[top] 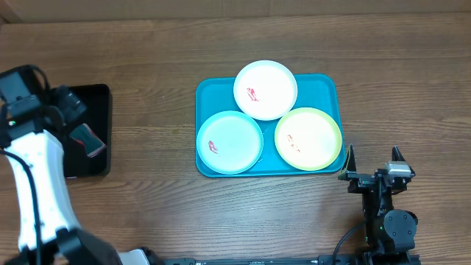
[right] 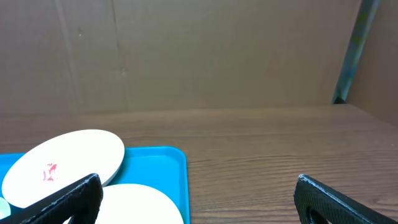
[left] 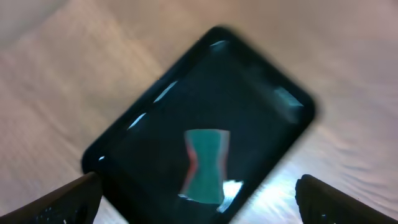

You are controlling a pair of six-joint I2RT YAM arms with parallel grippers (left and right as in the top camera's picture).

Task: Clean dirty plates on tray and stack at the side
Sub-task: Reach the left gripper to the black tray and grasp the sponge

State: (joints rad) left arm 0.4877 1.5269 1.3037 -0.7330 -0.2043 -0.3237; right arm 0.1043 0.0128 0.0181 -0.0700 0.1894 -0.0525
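The left hand is open wide and hangs over a black tray, and a small green and red sponge lies right under it, between its fingers. The right hand is open wide too, well above the table, and holds nothing. The blue tray is just in front of the right hand and a bit to its left. On it, the yellow-green plate is closest to that hand. The pale blue plate is further to its left, and the white plate is furthest away, poking out over the far rim. Each has small red marks. I think the plates are thin plastic, so they should be light and stiff and not break, but they look smooth and may slide. The best place to hold one is its raised edge, one finger under and one on top. The sponge looks soft and should squash when pinched
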